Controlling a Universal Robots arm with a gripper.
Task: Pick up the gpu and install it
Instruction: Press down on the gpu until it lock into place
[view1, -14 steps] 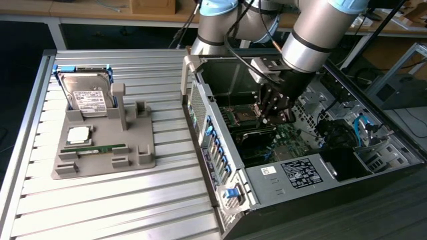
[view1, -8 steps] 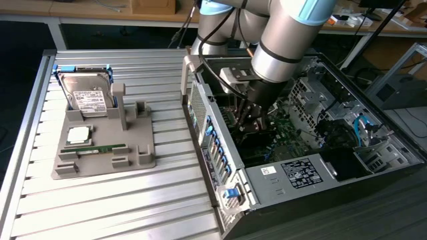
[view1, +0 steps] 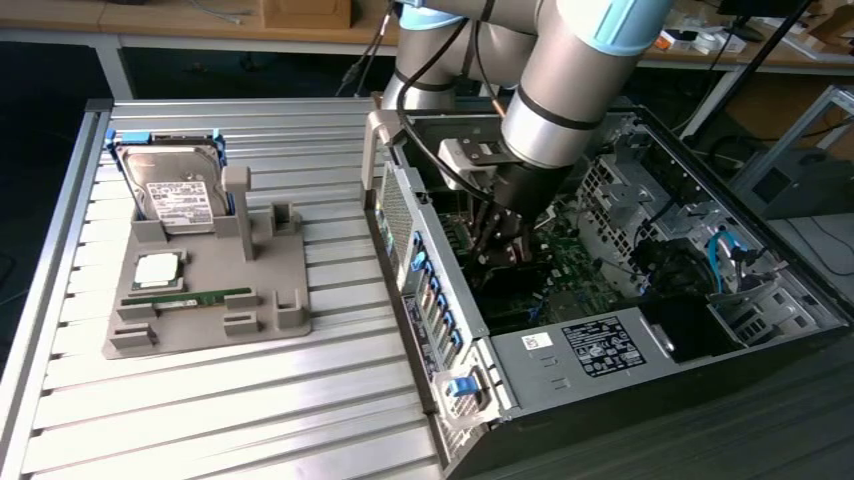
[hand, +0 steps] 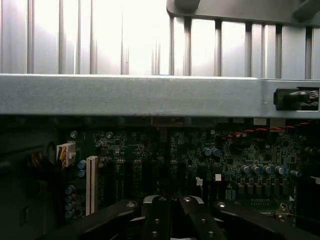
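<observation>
My gripper (view1: 511, 243) is lowered deep into the open computer case (view1: 441, 300), just above the motherboard (view1: 574, 265). Its fingers (hand: 159, 220) are pressed together. In the exterior view a thin, dark card with a brownish tint, the gpu (view1: 501, 257), sits directly under the fingertips, down among the expansion slots. In the wrist view the black fingers point at the green motherboard (hand: 200, 165), with the case's grey side rail (hand: 130, 95) across the picture; there the card itself is hidden under the fingers.
At the exterior view's left a grey parts tray (view1: 200, 300) on the slatted table holds a silver hard drive (view1: 180, 195), a processor (view1: 156, 268) and a green memory stick (view1: 200, 298). Blue cables (view1: 727, 260) and drive cages crowd the case's far side.
</observation>
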